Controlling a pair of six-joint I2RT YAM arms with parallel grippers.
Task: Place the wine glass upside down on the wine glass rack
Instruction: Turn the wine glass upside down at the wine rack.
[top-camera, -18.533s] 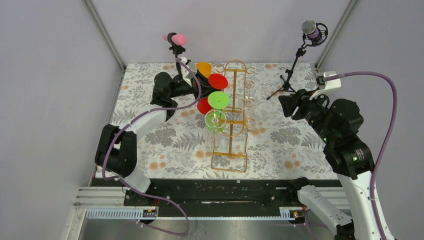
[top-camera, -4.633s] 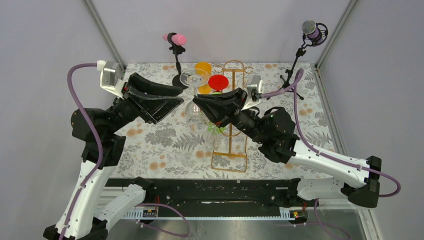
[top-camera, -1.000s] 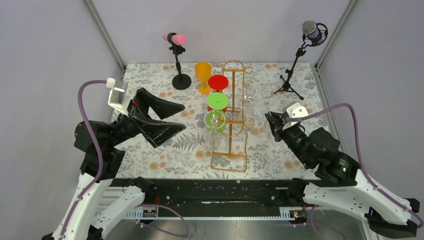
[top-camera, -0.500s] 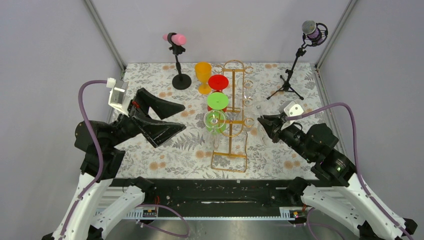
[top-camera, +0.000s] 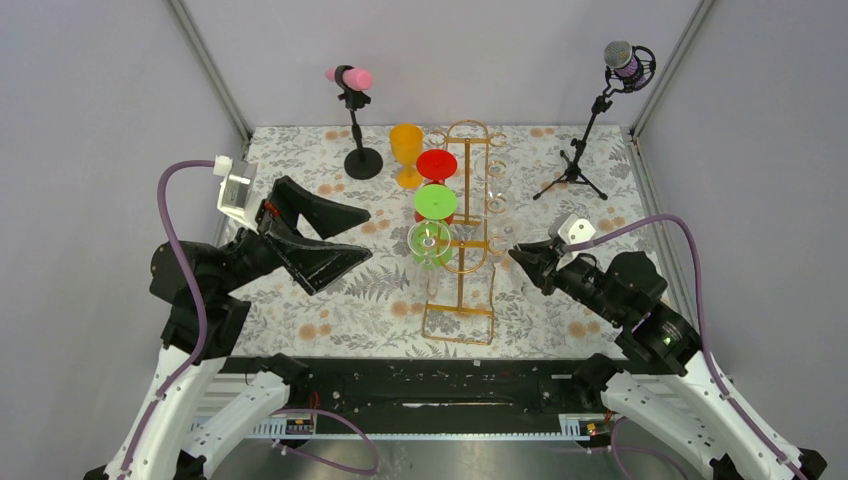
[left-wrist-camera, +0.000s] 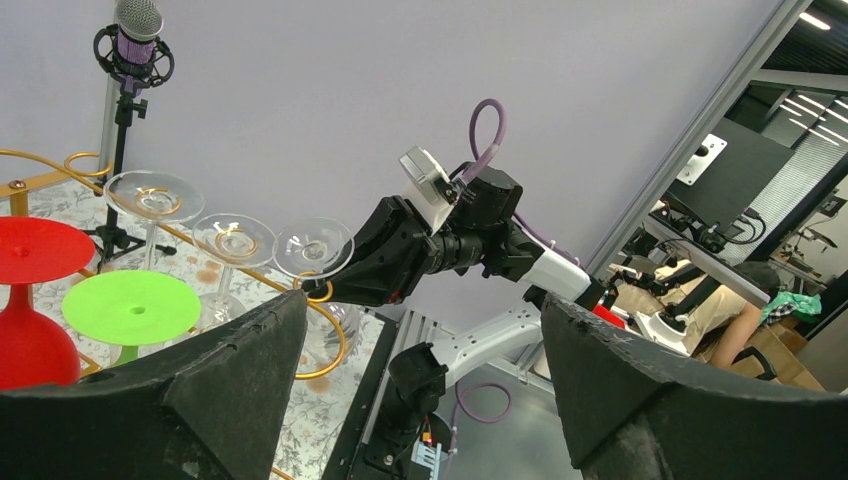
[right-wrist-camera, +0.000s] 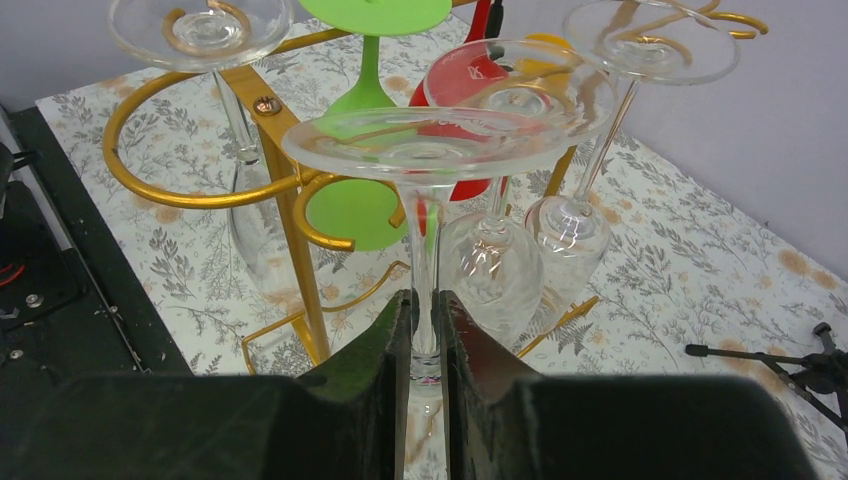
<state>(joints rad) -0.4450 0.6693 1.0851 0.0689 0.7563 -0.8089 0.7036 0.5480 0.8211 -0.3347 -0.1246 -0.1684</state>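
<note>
**Clear glass held inverted at the rack's right side**

The right end effector (right-wrist-camera: 425, 325) is closed on the thin stem of a clear wine glass (right-wrist-camera: 430, 145). The glass hangs upside down, its round foot uppermost and its bowl hidden below the black fingers. In the overhead view this grip sits right of centre, close against the near right side of the tall gold wire rack (top-camera: 460, 272). In the right wrist view a gold ring hook curves just left of the stem, but I cannot tell whether the stem sits inside a hook.

The space around it is crowded. Directly behind the held glass hang two more clear glasses (right-wrist-camera: 495, 265), feet up. The nearer bowl is just beside the held stem. A third clear glass (right-wrist-camera: 200, 28) hangs at the upper left of that frame. Beyond the rack's post hang a lime-green plastic glass (right-wrist-camera: 350, 210) and a red plastic glass (right-wrist-camera: 470, 90), also inverted.

An orange goblet (top-camera: 406, 148) stands upright on the floral-patterned table (top-camera: 370, 310), at the upper centre of the overhead view. A pink-headed microphone on a round-base stand (top-camera: 352, 100) stands left of it. A purple microphone on a tripod (top-camera: 622, 60) stands at the upper right. Both are well apart from the arms.

The left end effector (top-camera: 366, 233) has its jaws spread wide and holds nothing. It is left of the rack, pointing toward the coloured glasses without touching them.
</note>
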